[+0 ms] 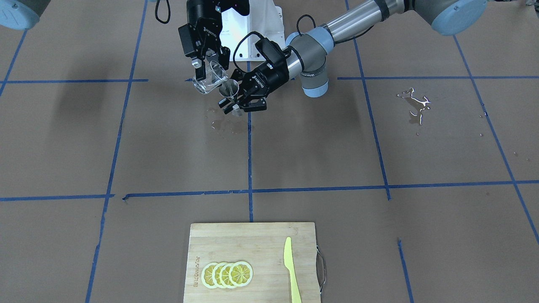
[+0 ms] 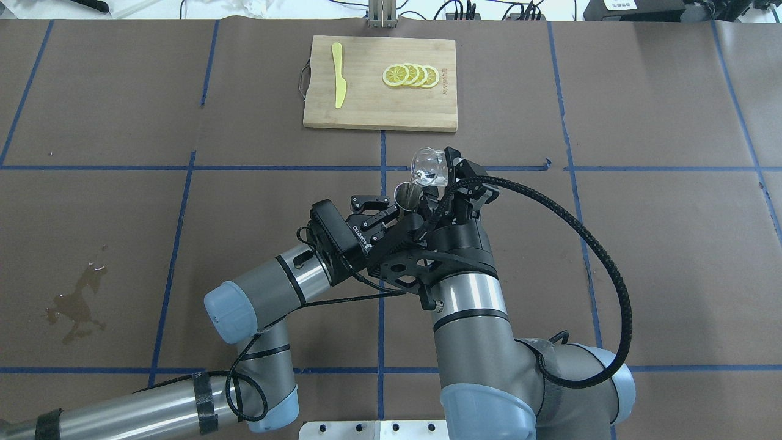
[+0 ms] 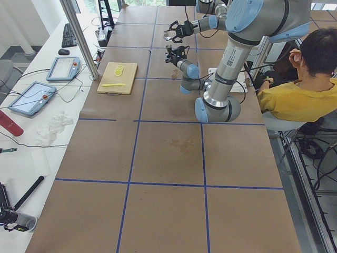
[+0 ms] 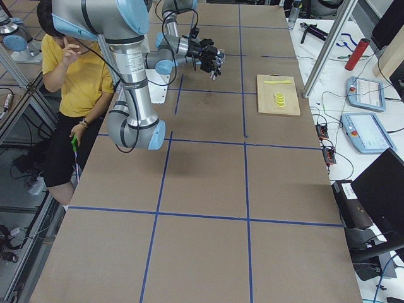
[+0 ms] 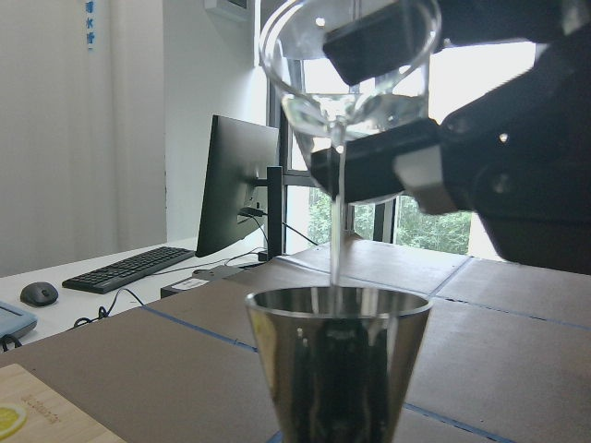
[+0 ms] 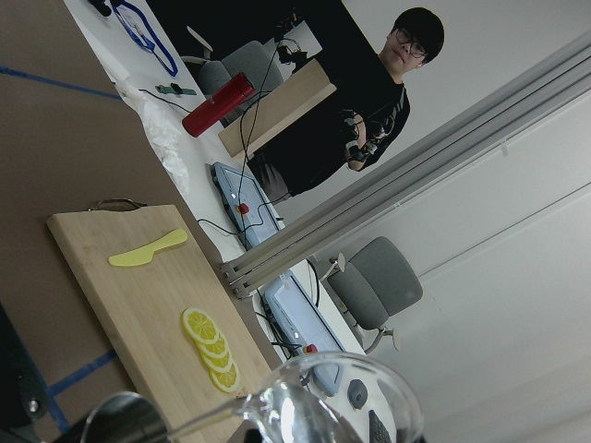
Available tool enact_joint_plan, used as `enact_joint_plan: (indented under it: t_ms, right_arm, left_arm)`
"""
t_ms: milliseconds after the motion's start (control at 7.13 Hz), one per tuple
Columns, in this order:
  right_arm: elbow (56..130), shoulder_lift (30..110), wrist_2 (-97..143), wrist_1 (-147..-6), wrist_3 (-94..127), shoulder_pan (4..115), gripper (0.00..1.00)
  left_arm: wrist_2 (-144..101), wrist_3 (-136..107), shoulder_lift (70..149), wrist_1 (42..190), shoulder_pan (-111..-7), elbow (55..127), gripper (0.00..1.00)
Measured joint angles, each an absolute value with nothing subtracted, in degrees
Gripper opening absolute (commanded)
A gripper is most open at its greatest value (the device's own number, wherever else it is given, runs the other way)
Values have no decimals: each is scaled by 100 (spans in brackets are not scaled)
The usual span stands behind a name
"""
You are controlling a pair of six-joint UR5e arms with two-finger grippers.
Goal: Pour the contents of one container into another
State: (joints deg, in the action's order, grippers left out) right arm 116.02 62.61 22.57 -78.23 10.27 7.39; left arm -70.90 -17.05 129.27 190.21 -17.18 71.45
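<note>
My right gripper (image 1: 207, 67) is shut on the clear glass cup (image 1: 208, 81), held tilted in the air with its lip toward the steel jigger (image 1: 229, 89). My left gripper (image 1: 236, 105) is shut on the jigger's lower part and holds it upright just below the cup. In the left wrist view a thin stream of water runs from the glass cup (image 5: 351, 69) down into the jigger (image 5: 337, 355). From overhead, the cup (image 2: 427, 166) sits just past the jigger (image 2: 406, 194). The right wrist view shows the cup's rim (image 6: 342, 406) and the jigger's edge.
A wooden cutting board (image 1: 252, 235) with lemon slices (image 1: 227, 274) and a yellow knife (image 1: 291, 269) lies at the table's far side. Small droplets (image 1: 219, 122) lie under the grippers, and a spill (image 1: 414, 105) marks the robot's left side. A person in yellow (image 3: 295, 95) sits behind the robot.
</note>
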Motion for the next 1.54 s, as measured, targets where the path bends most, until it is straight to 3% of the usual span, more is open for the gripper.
enact_joint_plan:
  t_ms: [1543]
  right_arm:
    - [11614,6258,2040,-7806,768,692,0]
  left_arm:
    - [-7032,-1731,12911,19043,-1696,7180,0]
